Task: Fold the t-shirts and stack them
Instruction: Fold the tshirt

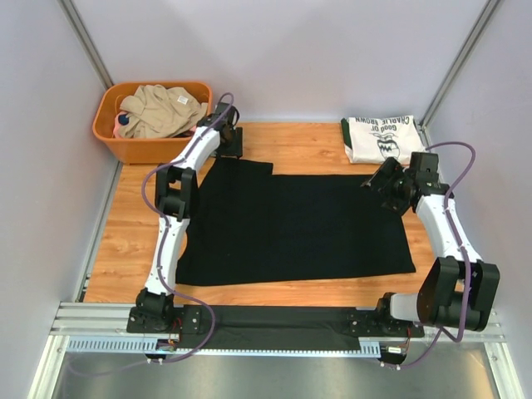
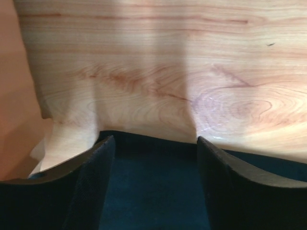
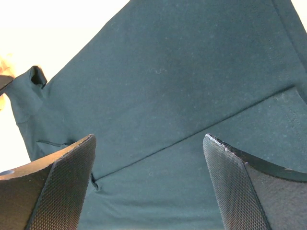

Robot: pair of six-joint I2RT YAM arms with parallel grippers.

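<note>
Both jaws stand apart, gripping nothing: the left gripper (image 2: 154,140) straddles the black t-shirt's (image 1: 291,224) edge, bare wooden table (image 2: 168,72) beyond; the right gripper (image 3: 148,138) hovers over its overlapped layers. Closing shallow could pinch one layer only, dragging the fold crooked.

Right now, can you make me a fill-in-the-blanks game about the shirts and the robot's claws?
1. The big t-shirt spread flat on the table is ____.
2. The folded white t-shirt lies at the table's far ____ corner.
3. The basket of beige clothes is ____.
4. The jaws of the left claw and right claw stand ____, holding nothing.
Missing words: black, right, orange, open.
</note>
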